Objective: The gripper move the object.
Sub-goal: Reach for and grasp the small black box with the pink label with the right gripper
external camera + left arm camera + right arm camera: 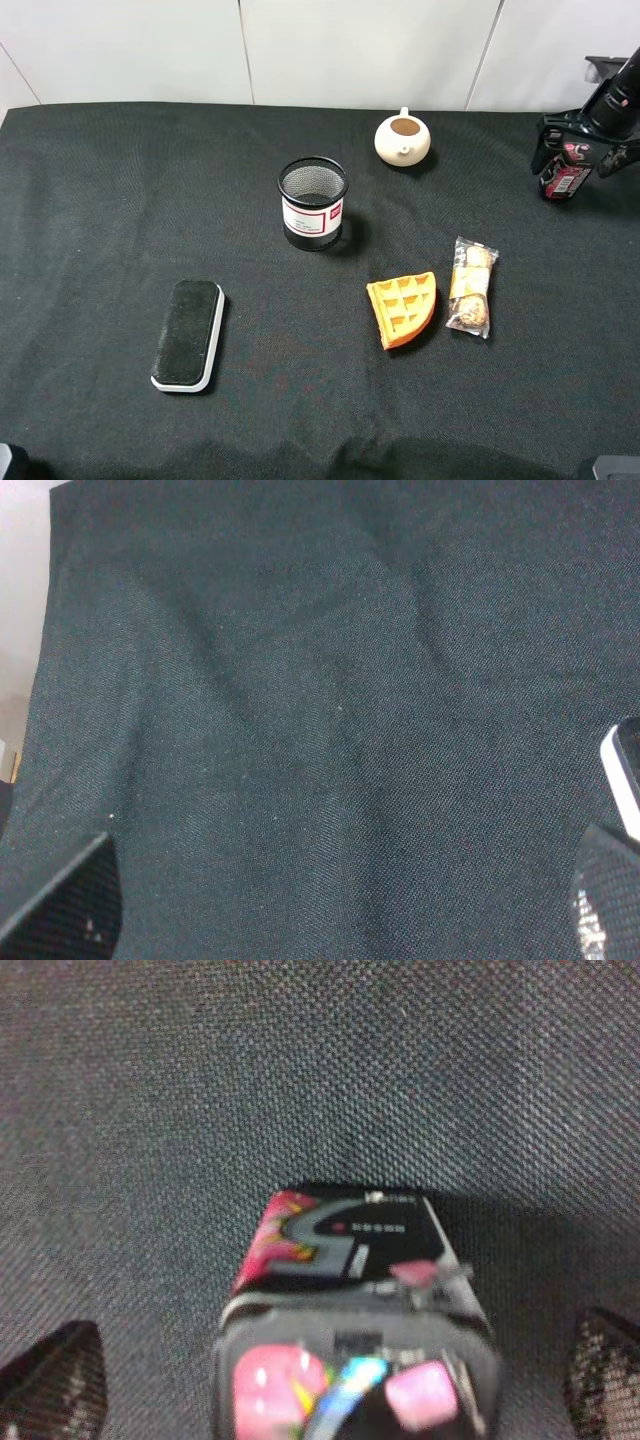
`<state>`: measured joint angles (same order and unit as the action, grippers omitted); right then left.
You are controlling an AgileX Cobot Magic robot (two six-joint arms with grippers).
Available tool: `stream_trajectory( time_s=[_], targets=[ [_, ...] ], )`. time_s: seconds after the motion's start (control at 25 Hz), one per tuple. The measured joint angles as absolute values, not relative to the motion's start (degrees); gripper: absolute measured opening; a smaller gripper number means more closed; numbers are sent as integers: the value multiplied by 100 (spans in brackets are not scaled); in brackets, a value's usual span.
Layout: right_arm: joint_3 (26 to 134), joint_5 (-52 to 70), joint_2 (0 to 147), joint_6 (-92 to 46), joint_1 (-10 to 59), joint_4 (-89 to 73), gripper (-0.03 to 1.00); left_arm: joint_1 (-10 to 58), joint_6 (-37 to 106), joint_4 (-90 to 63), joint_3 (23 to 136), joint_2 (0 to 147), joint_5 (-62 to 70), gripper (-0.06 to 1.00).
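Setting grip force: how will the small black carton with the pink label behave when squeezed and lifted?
The carton looks like thin glossy card, so probably light, slightly slippery, and crushable under a hard squeeze. It stands tall on a narrow base, so a high push may tip it.

Black cylindrical arm [618,95] — textured black fingers [55,1385]

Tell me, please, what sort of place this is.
Probably a robotics lab bench: black cloth, a gripper, and unrelated props such as a mesh cup, waffle and teapot.
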<state>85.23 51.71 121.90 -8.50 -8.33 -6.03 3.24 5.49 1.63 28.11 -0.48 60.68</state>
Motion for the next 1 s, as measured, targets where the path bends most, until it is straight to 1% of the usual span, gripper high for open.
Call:
stream_trajectory(
  time_s=[0.8,0.84,0.92,1.0],
  targets=[
    [8529,5005,12580,-880,-957,-649,69,324,549,163,2811,-48,6068,95],
    [8529,5005,12580,-880,-957,-649,69,324,549,163,2811,-48,6068,95],
    [8529,5005,12580,-880,-957,-649,63,324,549,163,2811,-48,6068,95],
    [8529,5005,12580,-880,-957,-649,52,324,549,163,2811,-48,6068,95]
  ],
)
